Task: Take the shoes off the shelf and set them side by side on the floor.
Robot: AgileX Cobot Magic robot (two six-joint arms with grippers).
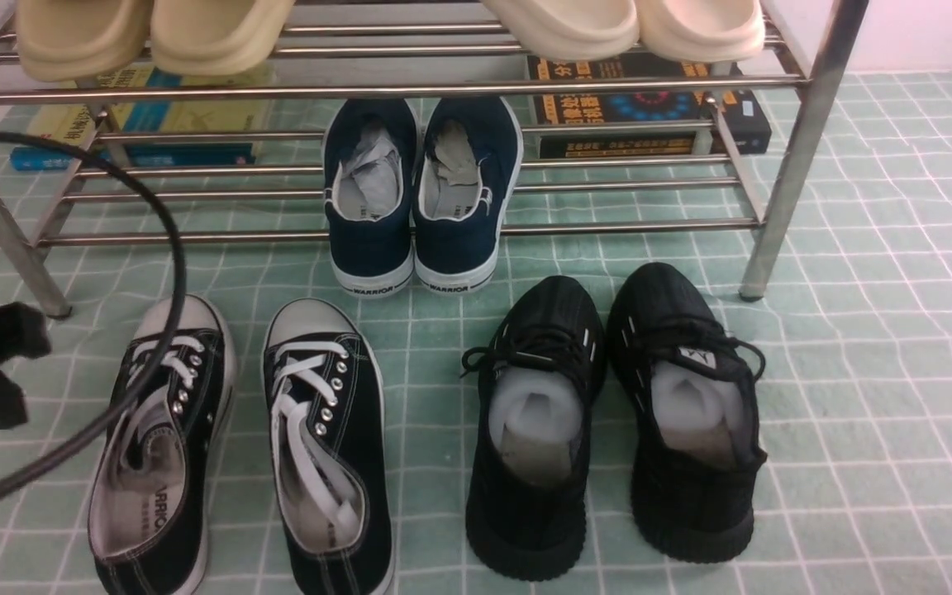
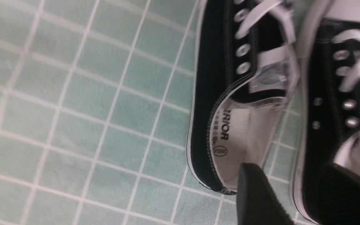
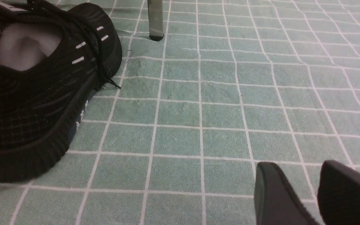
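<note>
Black canvas shoes (image 1: 240, 446) sit side by side on green grid floor (image 1: 873, 347), near left; insole reads "WARRIOR". Navy slip-ons (image 1: 422, 198) on chrome shelf (image 1: 798, 149), soles marked "WARRIOR". Left fingers (image 2: 298, 197) slightly apart above one shoe, holding nothing. Right fingers (image 3: 305, 193) narrowly apart, empty, over floor.

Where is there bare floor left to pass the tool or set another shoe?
Free: floor right of the black knit sneakers, and left of the canvas shoes. Crowded: gaps between the shoes are narrow; navy slip-ons fill the shelf middle.
</note>
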